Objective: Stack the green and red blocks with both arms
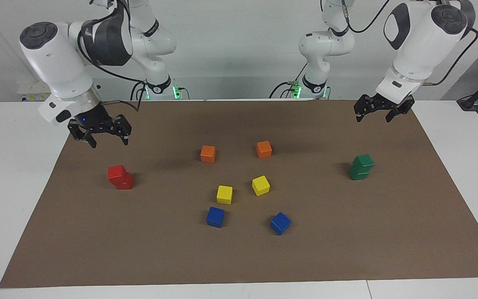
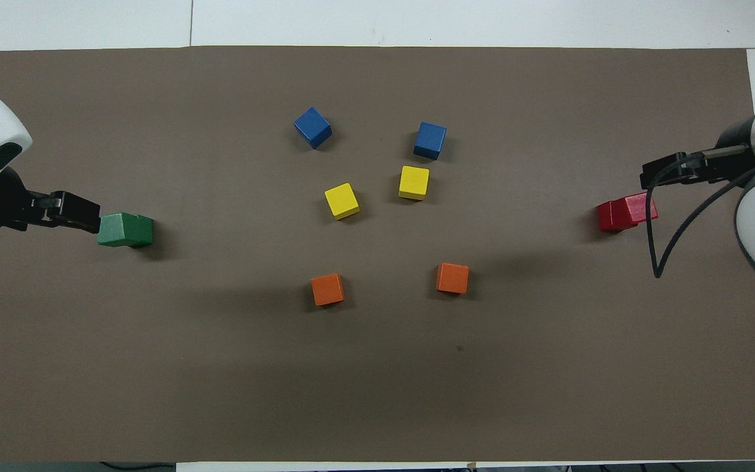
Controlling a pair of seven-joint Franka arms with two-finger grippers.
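Both lower blocks [image 1: 357, 173] — half hidden

Facing camera high across the table, angled down toward both arm bases; overhead camera steeply down from above the robots' end, seemingly somewhat closer; both share the brown mat [image 1: 347, 249] [image 2: 548, 393], half a turn apart.

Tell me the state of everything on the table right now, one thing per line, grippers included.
red blocks: stacked in two, top one skewed, nothing holding them.
green blocks: stacked in two, top one offset, nothing holding them.
orange cubes: two, apart, flat on the mat.
yellow cubes: two, apart, unstacked.
blue cubes: two, apart, unstacked.
right gripper: open, empty, raised.
left gripper: open, empty, raised.
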